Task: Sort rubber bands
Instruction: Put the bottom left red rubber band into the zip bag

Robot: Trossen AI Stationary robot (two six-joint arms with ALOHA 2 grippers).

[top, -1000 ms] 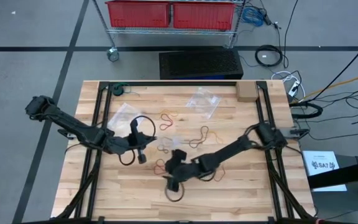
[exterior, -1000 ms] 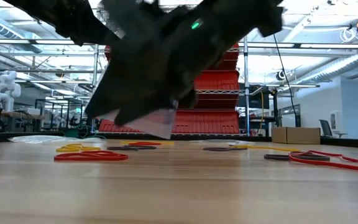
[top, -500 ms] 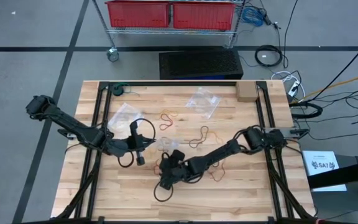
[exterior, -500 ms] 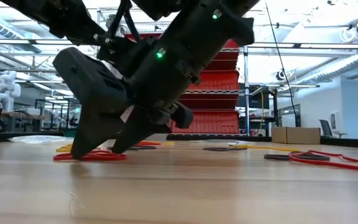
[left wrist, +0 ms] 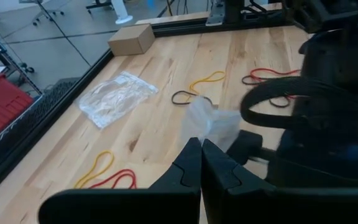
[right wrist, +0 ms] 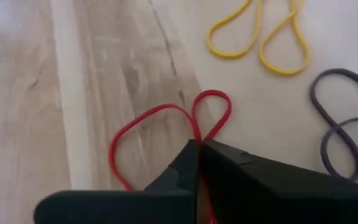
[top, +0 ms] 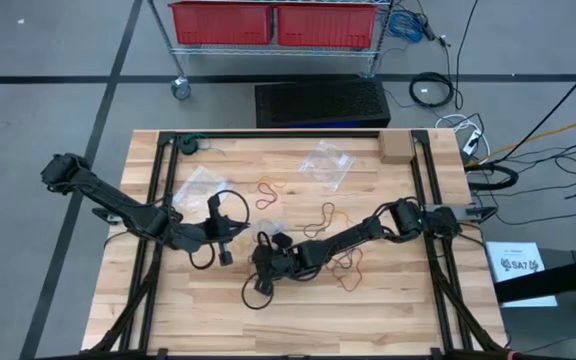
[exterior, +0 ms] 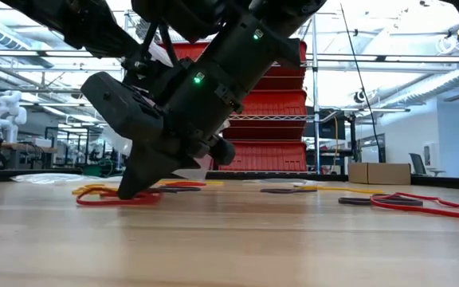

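Rubber bands lie scattered over the middle of the wooden table (top: 198, 310): red (top: 271, 188), tan (top: 323, 215) and dark ones. My right gripper (right wrist: 199, 144) is down at the table, shut on a red band (right wrist: 160, 118). It also shows in the low view (exterior: 131, 193) and the high view (top: 259, 262). My left gripper (left wrist: 201, 146) hovers just left of it (top: 248, 232), shut on a small clear plastic bag (left wrist: 211, 124). My left gripper pinches a crumpled end (left wrist: 199, 132) of the clear bag between its two fingertips. It reaches almost level from the table's left. The bag sticks out past the fingers, above the table. My right gripper pinches the red band across its middle (right wrist: 197, 135), both strands drawn together between the fingertips. It slants down from the table's right. Two loops (right wrist: 213, 106) spread ahead of the fingers, and the band lies on the table.
A yellow band (right wrist: 260, 37) and a dark band (right wrist: 347, 118) lie just past the red one. Two clear bags (top: 328, 160) (top: 196, 185) lie toward the far side, with a cardboard box (top: 396, 148) at the far right. Another red band (top: 348, 275) lies under the right arm.
My right gripper has come down to the table and gone toward its left edge. Its fingers stood apart over the red band half a second ago and have now shut on it, drawing the band's middle together.
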